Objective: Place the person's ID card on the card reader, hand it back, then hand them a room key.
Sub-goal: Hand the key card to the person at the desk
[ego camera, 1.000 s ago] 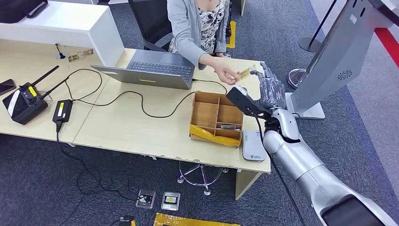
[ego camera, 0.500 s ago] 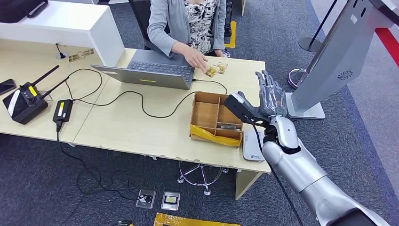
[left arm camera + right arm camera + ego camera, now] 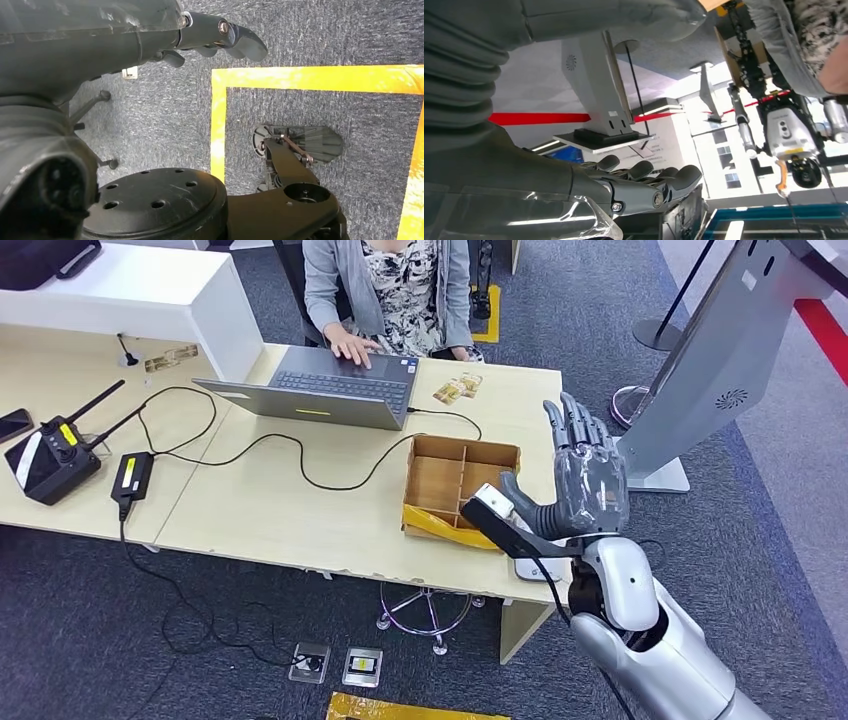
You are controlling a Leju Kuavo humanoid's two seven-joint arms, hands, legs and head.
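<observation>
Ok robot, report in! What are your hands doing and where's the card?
Right hand open, empty, raised beside the box. Left hand hanging, empty. Cards on desk by laptop. Nothing blocking.

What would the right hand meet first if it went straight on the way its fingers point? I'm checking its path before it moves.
Probably nothing near: the right hand, open and empty, points away past the pale wooden desk's end, over dark grey carpet. The grey slanted kiosk stand lies to its right. Depth is unclear.

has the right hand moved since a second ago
Yes. The right hand has pulled back toward the robot, now empty beside the wooden box.
</observation>
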